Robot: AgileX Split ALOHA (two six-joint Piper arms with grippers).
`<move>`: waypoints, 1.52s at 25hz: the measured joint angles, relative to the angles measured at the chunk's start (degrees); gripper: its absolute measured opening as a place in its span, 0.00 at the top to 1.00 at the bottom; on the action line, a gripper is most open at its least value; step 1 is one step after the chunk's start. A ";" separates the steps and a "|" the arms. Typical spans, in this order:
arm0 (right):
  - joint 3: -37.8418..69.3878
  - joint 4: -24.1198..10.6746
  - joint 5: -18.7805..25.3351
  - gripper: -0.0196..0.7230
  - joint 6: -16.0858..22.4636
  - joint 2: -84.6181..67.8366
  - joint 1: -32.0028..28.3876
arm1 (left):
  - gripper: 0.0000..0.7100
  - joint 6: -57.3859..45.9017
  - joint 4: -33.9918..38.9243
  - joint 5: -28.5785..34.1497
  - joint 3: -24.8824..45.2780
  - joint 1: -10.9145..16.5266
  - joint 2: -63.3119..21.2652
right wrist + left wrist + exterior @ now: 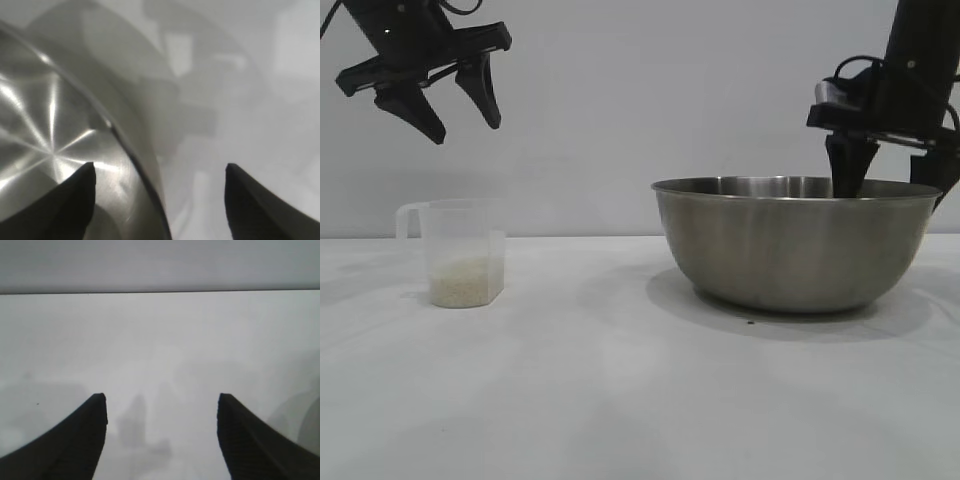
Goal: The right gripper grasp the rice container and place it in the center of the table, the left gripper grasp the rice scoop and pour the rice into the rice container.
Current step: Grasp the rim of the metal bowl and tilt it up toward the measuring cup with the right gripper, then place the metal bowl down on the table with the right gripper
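Right tool (852, 188) spread astride steel bowl (790, 245) rim; left tool (450, 112) spread, raised.

Plain pale grey wall (650, 100) behind, bare and even

I can read no text, label, brand, number or sign anywhere here. The rice scoop (464, 254) shows no legible measuring marks on its clear wall, and the rice container (795, 240) carries no stamp or lettering on its steel side. My own arms bear no markings I can make out, and the table (620, 400) is plain and unmarked.
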 joint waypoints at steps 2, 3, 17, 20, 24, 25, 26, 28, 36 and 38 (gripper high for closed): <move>0.00 0.00 0.00 0.75 0.00 0.00 0.00 | 0.41 0.10 0.00 0.00 0.00 0.00 0.00; 0.00 0.00 0.00 0.83 0.00 0.00 0.00 | 0.41 0.21 0.00 0.00 0.00 0.00 0.00; 0.13 4.23 -0.07 0.97 -2.83 -1.14 0.00 | 0.41 0.55 0.00 0.00 0.00 0.00 0.00; 1.37 5.40 -0.43 0.97 -3.83 -3.66 0.00 | 0.41 0.55 0.00 0.00 0.00 0.00 0.00; 6.89 9.21 -0.63 0.97 -5.59 -6.93 0.35 | 0.41 0.55 0.00 0.00 0.00 0.00 0.00; 8.55 9.21 -0.63 0.97 -5.90 -7.17 0.67 | 0.41 0.55 0.00 0.00 0.00 0.00 0.00; 9.79 9.07 -0.63 0.97 -6.21 -7.31 1.30 | 0.41 0.55 0.00 0.00 0.00 0.00 0.00; 11.48 9.00 -0.63 0.97 -6.71 -7.31 2.82 | 0.41 0.55 0.00 0.00 0.00 0.00 0.00; 11.55 9.77 -1.05 0.97 -7.49 -7.09 9.64 | 0.41 0.58 0.00 0.00 0.00 0.00 0.00; 11.55 9.90 -1.05 0.97 -7.48 -6.38 9.73 | 0.41 0.67 0.00 0.14 0.00 0.00 0.00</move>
